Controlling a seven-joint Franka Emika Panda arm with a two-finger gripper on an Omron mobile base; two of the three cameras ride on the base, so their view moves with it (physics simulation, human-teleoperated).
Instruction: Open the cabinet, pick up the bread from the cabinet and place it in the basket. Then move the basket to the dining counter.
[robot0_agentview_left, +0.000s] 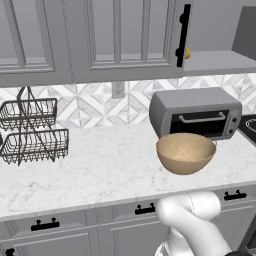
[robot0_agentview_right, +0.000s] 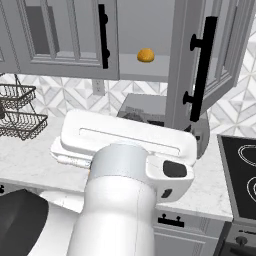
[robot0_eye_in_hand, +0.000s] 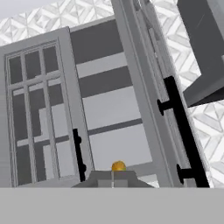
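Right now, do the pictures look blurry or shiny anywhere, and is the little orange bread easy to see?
Left base view: soft, even light, no glare; the small rounded orange bread peeks from behind the black bar handle. Right base view: the bread sits sharp and plain on the grey cabinet shelf. Hand view: tilted and slightly soft; the bread shows low down.

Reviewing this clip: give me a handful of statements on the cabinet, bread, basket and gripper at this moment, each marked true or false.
1. The cabinet door stands open. True.
2. The bread lies in the basket. False: it sits on the cabinet shelf.
3. The basket stands on the counter in front of the toaster oven. True.
4. The gripper is wide open. False: it is shut.
5. The wire rack holds the bread. False: no bread there.
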